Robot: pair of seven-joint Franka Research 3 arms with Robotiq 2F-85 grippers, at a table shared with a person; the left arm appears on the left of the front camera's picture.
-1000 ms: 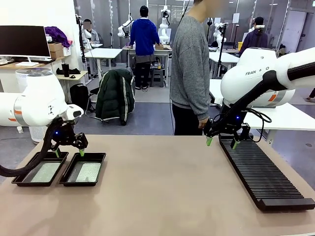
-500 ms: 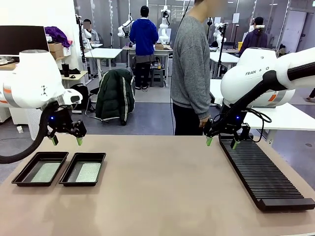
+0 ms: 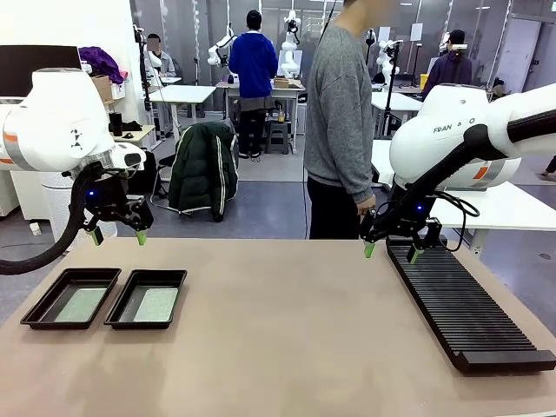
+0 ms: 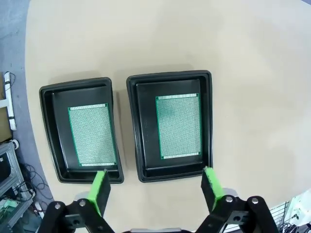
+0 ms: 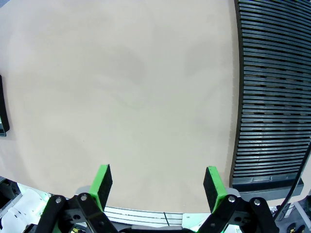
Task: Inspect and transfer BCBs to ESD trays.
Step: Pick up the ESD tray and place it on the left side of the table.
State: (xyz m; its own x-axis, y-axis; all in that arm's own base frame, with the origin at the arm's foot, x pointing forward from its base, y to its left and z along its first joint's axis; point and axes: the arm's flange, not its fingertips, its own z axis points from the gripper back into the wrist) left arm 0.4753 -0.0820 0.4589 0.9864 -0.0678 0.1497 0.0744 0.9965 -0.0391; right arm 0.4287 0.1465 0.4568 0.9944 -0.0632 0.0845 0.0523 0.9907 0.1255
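Behind the tan desk (image 3: 278,339) we see an open lab with other tables, a dark jacket draped over a chair (image 3: 202,167), and a person in a grey sweater (image 3: 339,122) standing at the far edge, one hand (image 3: 365,208) hanging close to our right arm. Two black ESD trays (image 3: 146,298) sit side by side at the desk's left, rims nearly touching; we cannot tell whether they actually meet. Each tray holds one BCB lying flat on its floor: the left-tray board (image 4: 92,135) and the right-tray board (image 4: 179,126), both seen from the left wrist camera. Our left claw (image 3: 116,236) hangs in the air above and behind the trays, fingers spread wide, nothing between the green pads (image 4: 100,189). Our right claw (image 3: 390,253) hovers at the near-person end of the long black slotted rack (image 3: 465,308), likewise spread wide and empty, with its pads (image 5: 101,184) over bare desk just beside the rack.
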